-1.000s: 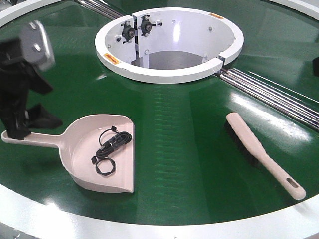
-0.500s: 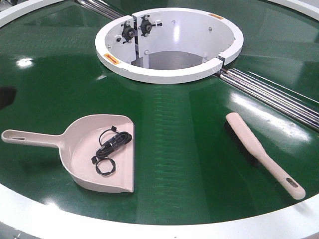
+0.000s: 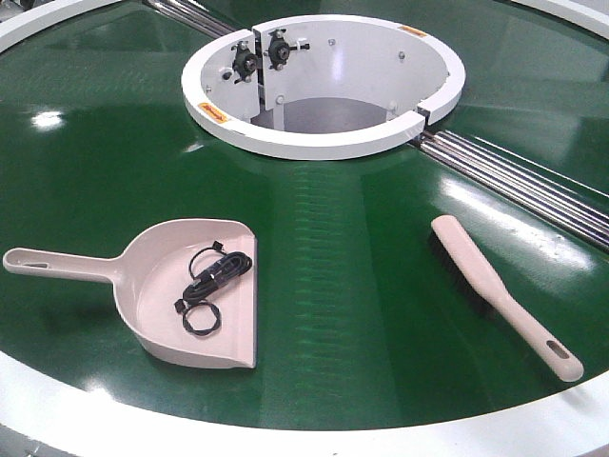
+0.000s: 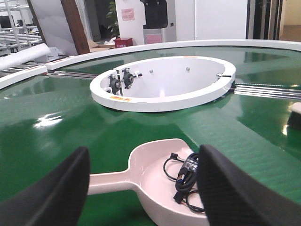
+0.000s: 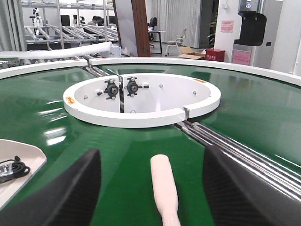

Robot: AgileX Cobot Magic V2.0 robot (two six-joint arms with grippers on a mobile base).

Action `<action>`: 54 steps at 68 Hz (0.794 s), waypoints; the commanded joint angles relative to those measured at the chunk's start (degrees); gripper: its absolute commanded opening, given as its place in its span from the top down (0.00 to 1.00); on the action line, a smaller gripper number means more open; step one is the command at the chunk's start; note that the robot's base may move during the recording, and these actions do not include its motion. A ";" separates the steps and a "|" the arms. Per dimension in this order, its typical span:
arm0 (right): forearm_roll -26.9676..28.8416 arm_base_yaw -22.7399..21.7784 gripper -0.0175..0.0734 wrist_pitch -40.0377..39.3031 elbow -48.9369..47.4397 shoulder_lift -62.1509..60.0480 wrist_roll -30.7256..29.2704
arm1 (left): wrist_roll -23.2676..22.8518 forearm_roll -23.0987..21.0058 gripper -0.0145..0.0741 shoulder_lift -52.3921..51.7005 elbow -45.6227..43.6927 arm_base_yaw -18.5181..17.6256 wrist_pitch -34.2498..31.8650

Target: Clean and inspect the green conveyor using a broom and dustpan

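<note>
Now that the left arm has pulled clear of the front view, the dustpan (image 3: 195, 290) lies released on the green conveyor (image 3: 352, 257), a black cable (image 3: 211, 281) inside; the broom (image 3: 500, 293) lies well apart, both jaws gaping, empty.

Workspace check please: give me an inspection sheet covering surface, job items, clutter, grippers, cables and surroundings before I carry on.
Surface: green conveyor glossy, with glare patches; no loose debris seen on the belt.
Job items: dustpan lies flat on the belt, handle pointing left; broom lies apart to its right, handle toward the near rim.
Clutter: nothing seen outside the dustpan.
Grippers: left gripper open, raised well clear of the dustpan; right gripper open, raised well clear of the broom; neither holds anything.
Cables: coiled black cable sits inside the dustpan.
Surroundings: white central hub, silver rails, shelving and a red box behind.
</note>
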 commanded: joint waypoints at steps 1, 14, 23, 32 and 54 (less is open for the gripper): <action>0.28 -0.35 0.43 -4.47 -1.55 1.57 -0.59 | -0.59 -1.10 0.50 0.60 -1.56 -0.41 -3.27; -0.07 -0.35 0.82 -4.18 -1.55 1.57 -0.59 | -0.54 -1.05 0.85 0.60 -1.68 -0.41 -3.01; 0.24 -0.35 0.82 -4.29 -1.55 1.57 -0.59 | -0.59 -1.10 0.85 0.60 -1.68 -0.41 -6.02; 0.24 -0.35 0.82 -4.29 -1.55 1.57 -0.59 | -0.59 -1.10 0.85 0.60 -1.63 -0.41 -7.12; 0.24 -0.35 0.82 -4.12 -1.55 1.57 -0.59 | -0.59 -1.10 0.85 0.60 -1.63 -0.41 -6.41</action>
